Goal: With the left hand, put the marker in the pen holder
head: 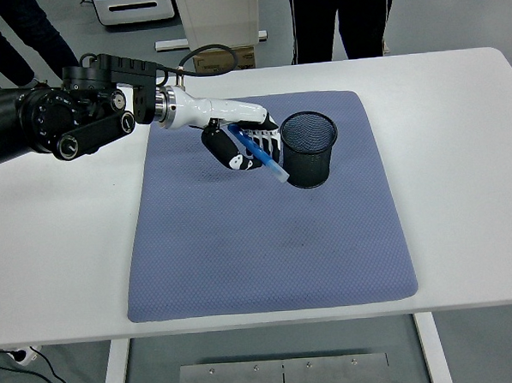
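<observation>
My left hand point(245, 145) is shut on a blue marker point(264, 161) and holds it above the blue-grey mat point(267, 242). The marker slants down to the right, its lower tip close to the left side of the black mesh pen holder point(309, 149). The holder stands upright on the mat's back right part. The hand is just left of the holder, about level with its rim. My right arm is out of view.
The mat lies in the middle of the white table point(460, 146). People's legs point(341, 20) stand beyond the table's far edge, with a cardboard box point(223, 58) on the floor there.
</observation>
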Motion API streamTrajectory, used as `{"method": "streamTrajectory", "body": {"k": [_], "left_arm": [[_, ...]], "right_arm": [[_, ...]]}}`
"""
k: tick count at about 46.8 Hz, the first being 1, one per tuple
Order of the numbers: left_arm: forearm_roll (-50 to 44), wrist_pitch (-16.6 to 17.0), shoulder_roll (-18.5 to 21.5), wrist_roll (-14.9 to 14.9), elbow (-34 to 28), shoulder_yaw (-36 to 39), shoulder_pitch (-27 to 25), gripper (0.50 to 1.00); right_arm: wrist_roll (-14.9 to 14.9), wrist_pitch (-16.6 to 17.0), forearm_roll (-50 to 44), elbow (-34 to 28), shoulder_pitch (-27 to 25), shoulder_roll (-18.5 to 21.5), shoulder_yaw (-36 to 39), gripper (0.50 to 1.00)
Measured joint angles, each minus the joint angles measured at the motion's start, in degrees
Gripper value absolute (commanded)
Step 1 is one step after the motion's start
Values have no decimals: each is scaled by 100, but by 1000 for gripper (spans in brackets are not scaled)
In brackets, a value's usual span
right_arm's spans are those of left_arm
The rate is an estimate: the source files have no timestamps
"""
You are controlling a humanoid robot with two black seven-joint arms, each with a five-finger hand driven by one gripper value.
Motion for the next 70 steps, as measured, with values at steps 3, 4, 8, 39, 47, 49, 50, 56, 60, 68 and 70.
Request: {"method": "streamTrajectory", "body": {"k": [3, 4, 8, 39, 47, 49, 50, 56, 60, 68, 70], "left_arm": [[-77, 3, -28, 9, 8, -67, 12, 500], [-102, 3, -31, 10, 10, -82, 14, 500], [-225, 7, -75, 12, 26, -128, 24, 500], [-990, 8, -572, 4, 426, -450, 246, 500], [-1289, 16, -718, 3, 522, -517, 253, 500], [-1324, 16, -748, 3, 534, -568, 254, 500], [-1332, 17, -763, 3, 536, -592, 261, 500], [-1392, 17, -832, 2, 577, -749, 382, 500], [-1468, 17, -851, 2, 611, -819, 462, 500], [-1730, 17, -875, 2, 624, -878, 569, 500], [-1796, 17, -874, 2, 625, -892, 592, 500]], "right_arm": [[0, 0, 0, -1, 0, 0, 0, 1000], [0, 0, 0, -1, -1, 0, 0, 1000], [0, 0, 0, -1, 0, 0, 0, 1000], [2, -1, 0, -1, 0, 0, 0, 1000], [1, -1, 0, 0, 3, 0, 0, 1000], [1, -1, 0, 0, 3, 0, 0, 1000], [1, -1, 0, 0, 2, 0, 0, 1000], [-1, -1, 0, 0, 2, 0, 0, 1000], [-1, -1, 0, 0, 1, 0, 0, 1000], [-1, -1, 0, -1, 1, 0, 0, 1000], [-1, -1, 0, -1, 2, 0, 0, 1000]]}}
